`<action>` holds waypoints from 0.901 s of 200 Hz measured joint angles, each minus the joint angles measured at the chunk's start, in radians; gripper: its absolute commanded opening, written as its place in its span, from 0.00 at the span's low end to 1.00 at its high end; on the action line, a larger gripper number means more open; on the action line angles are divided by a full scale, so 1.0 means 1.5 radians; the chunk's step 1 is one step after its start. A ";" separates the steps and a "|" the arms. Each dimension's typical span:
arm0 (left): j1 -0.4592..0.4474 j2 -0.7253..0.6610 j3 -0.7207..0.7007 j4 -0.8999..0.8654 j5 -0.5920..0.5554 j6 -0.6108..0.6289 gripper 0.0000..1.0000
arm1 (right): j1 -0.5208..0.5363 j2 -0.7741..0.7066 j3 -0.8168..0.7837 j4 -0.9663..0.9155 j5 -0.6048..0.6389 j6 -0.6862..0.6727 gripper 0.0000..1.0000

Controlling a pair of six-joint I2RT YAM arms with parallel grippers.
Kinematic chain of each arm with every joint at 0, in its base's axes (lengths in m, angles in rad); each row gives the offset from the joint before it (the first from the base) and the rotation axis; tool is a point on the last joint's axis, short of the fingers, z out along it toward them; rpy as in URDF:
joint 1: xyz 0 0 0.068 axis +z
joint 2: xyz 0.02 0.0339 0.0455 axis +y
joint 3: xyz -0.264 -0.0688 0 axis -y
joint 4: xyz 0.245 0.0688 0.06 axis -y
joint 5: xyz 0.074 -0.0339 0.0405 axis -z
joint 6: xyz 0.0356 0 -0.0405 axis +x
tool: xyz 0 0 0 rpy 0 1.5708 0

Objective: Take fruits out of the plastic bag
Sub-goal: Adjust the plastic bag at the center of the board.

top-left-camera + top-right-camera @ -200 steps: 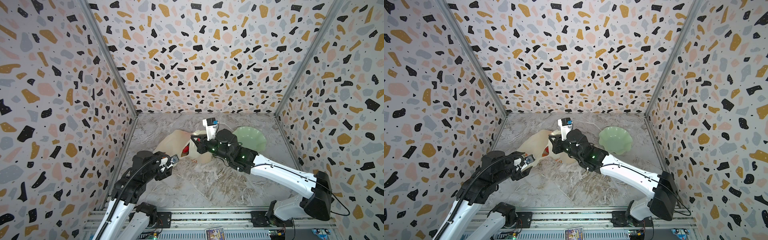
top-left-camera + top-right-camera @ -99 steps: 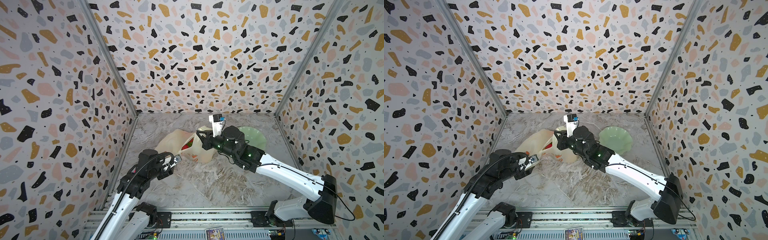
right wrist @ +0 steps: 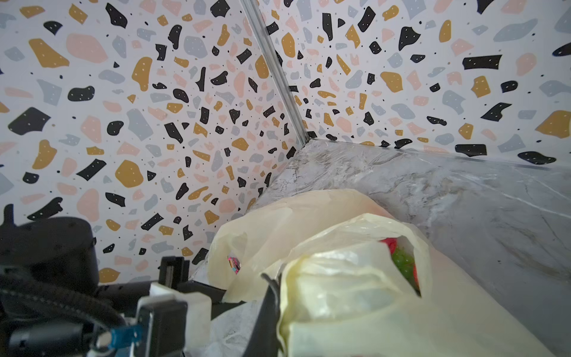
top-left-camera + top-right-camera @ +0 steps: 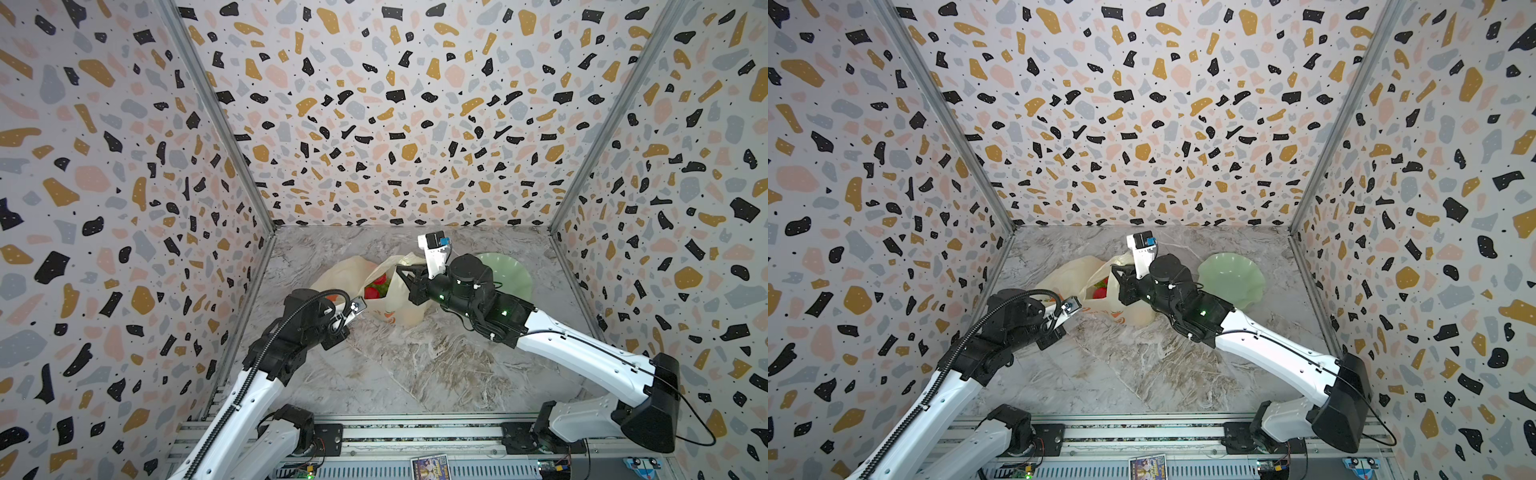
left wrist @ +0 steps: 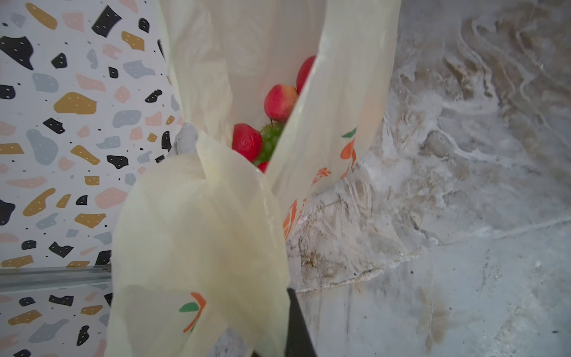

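Note:
The cream plastic bag [image 4: 399,309] lies at the back left of the table in both top views, its mouth held apart. Inside the mouth show fruits [image 4: 376,286]: red apples [image 5: 279,102] and a green grape bunch [image 5: 272,139]. My left gripper [image 5: 273,344] is shut on the bag's near edge [image 5: 197,231]; one black finger [image 5: 296,327] shows and plastic hides its partner. My right gripper [image 4: 403,275] is shut on the bag's opposite side [image 3: 355,278] and holds it up. The right wrist view shows a black finger [image 3: 268,309] against the plastic, with red and green fruit [image 3: 401,262] behind.
A pale green wavy-edged dish [image 4: 1233,278] sits at the back right, partly behind my right arm. Terrazzo-patterned walls close in the marble table on three sides. My left arm [image 3: 46,262] is close to the left wall.
My left gripper reached forward to the bag and shut on its near edge. My right gripper pulled its side of the bag rightward, and the mouth now gapes wider.

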 measured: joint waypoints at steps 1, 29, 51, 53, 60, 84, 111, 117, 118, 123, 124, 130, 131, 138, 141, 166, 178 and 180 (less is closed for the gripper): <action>0.000 0.000 0.001 0.002 0.001 -0.002 0.04 | -0.002 -0.002 0.000 -0.003 -0.003 -0.004 0.07; 0.000 0.003 0.037 0.101 0.058 -0.123 0.02 | -0.083 -0.023 0.020 -0.073 -0.068 -0.053 0.03; 0.000 0.036 0.078 0.183 0.106 -0.237 0.00 | -0.153 -0.016 0.061 -0.136 -0.102 -0.095 0.02; 0.000 0.040 0.082 0.191 0.109 -0.252 0.00 | -0.158 -0.015 0.065 -0.141 -0.104 -0.099 0.02; 0.000 0.058 0.099 0.215 0.119 -0.288 0.00 | -0.170 -0.013 0.075 -0.156 -0.109 -0.112 0.01; -0.002 0.128 0.160 0.279 0.113 -0.433 0.00 | -0.196 -0.010 0.110 -0.196 -0.137 -0.160 0.00; -0.003 0.209 0.254 0.312 0.036 -0.569 0.00 | -0.252 0.030 0.179 -0.228 -0.182 -0.198 0.00; -0.003 0.225 0.273 0.317 0.022 -0.589 0.00 | -0.268 0.048 0.202 -0.234 -0.191 -0.203 0.00; -0.003 0.226 0.275 0.318 0.022 -0.592 0.00 | -0.269 0.050 0.205 -0.234 -0.193 -0.204 0.00; -0.003 0.239 0.289 0.324 0.008 -0.605 0.00 | -0.282 0.068 0.228 -0.239 -0.198 -0.210 0.00; -0.003 0.241 0.291 0.325 0.005 -0.607 0.00 | -0.285 0.072 0.235 -0.239 -0.200 -0.211 0.00; -0.003 0.253 0.305 0.335 -0.010 -0.616 0.00 | -0.297 0.095 0.263 -0.243 -0.207 -0.216 0.00; -0.003 0.254 0.306 0.336 -0.011 -0.617 0.00 | -0.298 0.098 0.267 -0.243 -0.208 -0.217 0.00; -0.003 0.266 0.318 0.346 -0.026 -0.626 0.00 | -0.312 0.125 0.303 -0.251 -0.213 -0.223 0.00; -0.003 0.271 0.323 0.351 -0.035 -0.627 0.00 | -0.315 0.137 0.318 -0.254 -0.215 -0.227 0.00; -0.003 0.300 0.364 0.374 -0.064 -0.626 0.00 | -0.327 0.228 0.456 -0.294 -0.232 -0.252 0.00; -0.003 0.308 0.385 0.376 -0.070 -0.624 0.00 | -0.326 0.251 0.498 -0.311 -0.240 -0.261 0.01; -0.003 0.309 0.387 0.376 -0.071 -0.623 0.00 | -0.326 0.252 0.502 -0.314 -0.241 -0.262 0.01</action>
